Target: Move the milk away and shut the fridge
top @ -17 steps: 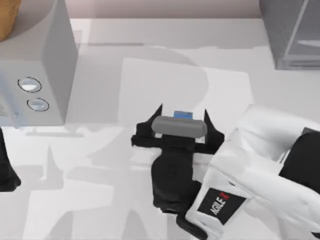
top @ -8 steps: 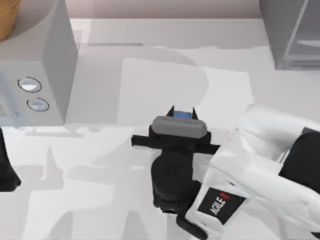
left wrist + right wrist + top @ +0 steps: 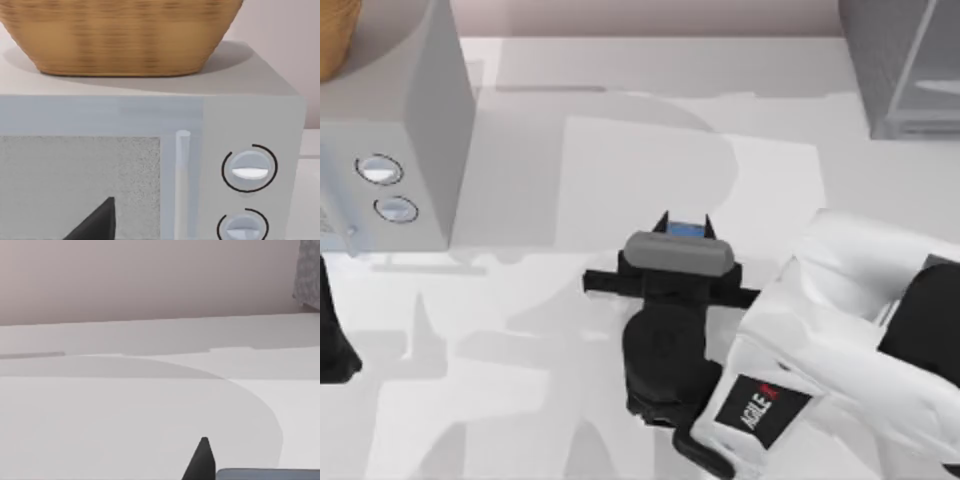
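The right arm is reaching in from the lower right of the top view, its white forearm angling toward the centre and its black wrist pointing toward the far edge of the table. The right gripper is sitting at the centre of the frame. Its two black fingers are drawn close together and are pressing against either side of the milk, one fingertip showing at each flank of the carton's blue top. The gripper is holding the carton and nothing else. One carton is in view, at mid-table, partly covered by the grey camera block on the wrist.

In the right wrist view one dark fingertip is rising beside the carton's blue-grey top edge.

The left arm is resting at the lower left edge of the top view; whether its jaws are open or closed cannot be told.

One fridge is standing in the upper right corner. One microwave with two round dials is standing at the upper left, with one wicker basket on top.
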`<state>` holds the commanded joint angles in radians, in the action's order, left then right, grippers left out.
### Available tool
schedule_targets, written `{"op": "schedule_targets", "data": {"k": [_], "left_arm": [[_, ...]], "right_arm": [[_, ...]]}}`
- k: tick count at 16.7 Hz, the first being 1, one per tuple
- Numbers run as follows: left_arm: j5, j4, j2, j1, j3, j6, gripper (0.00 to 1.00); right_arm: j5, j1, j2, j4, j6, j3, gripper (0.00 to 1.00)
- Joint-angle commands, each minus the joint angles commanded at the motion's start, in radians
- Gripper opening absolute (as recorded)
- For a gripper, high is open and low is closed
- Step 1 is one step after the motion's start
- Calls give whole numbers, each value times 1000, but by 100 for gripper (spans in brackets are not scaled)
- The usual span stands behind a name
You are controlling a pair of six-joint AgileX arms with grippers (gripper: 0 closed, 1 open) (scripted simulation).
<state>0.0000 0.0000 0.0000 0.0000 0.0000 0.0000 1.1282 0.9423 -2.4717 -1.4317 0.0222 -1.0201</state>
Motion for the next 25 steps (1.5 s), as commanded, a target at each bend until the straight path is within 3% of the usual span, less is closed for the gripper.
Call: {"op": "schedule_targets", "data": {"k": [16,20,25], "left_arm": [[0,0,0,0,0,0,100],[0,0,0,0,0,0,100],[0,0,0,0,0,0,100]], "right_arm": [[-35,-28,141,91,4,45,0],[-222,-184,284,128,-3,150,0],[-607,-495,564,204,-9,349,0]]}}
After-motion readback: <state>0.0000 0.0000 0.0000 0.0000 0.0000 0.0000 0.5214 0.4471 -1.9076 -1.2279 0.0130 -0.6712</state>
